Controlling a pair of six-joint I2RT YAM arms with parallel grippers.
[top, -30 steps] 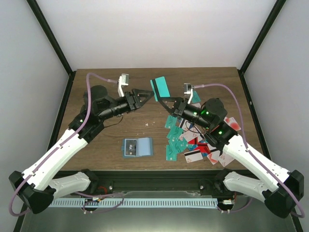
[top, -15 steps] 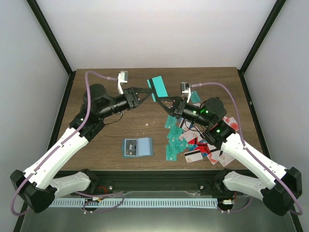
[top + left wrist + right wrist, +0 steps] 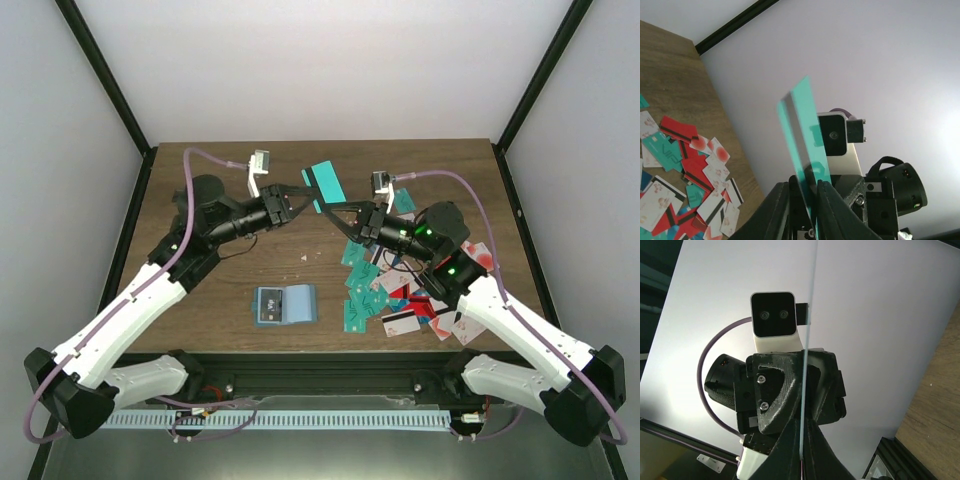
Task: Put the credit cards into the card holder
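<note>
1. Judged step: a mid-air handover of 1 teal card (image 3: 322, 183). The right gripper (image 3: 335, 207) pinches its lower edge. The left gripper (image 3: 302, 196) has its 2 fingers parted either side of it.
2. Next move calls for the left to clamp, the right to let go, then a descent to the card holder (image 3: 285, 305), lying open on the table below the left gripper.
3. The card stands upright, thin, with a grey stripe. The other credit cards (image 3: 410, 295) lie heaped beneath the right gripper.

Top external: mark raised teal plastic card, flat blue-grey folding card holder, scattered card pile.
raised teal plastic card (image 3: 325, 183), top external, face centre.
blue-grey card holder (image 3: 285, 305), top external, middle.
card pile (image 3: 400, 300), top external, pile middle.
</note>
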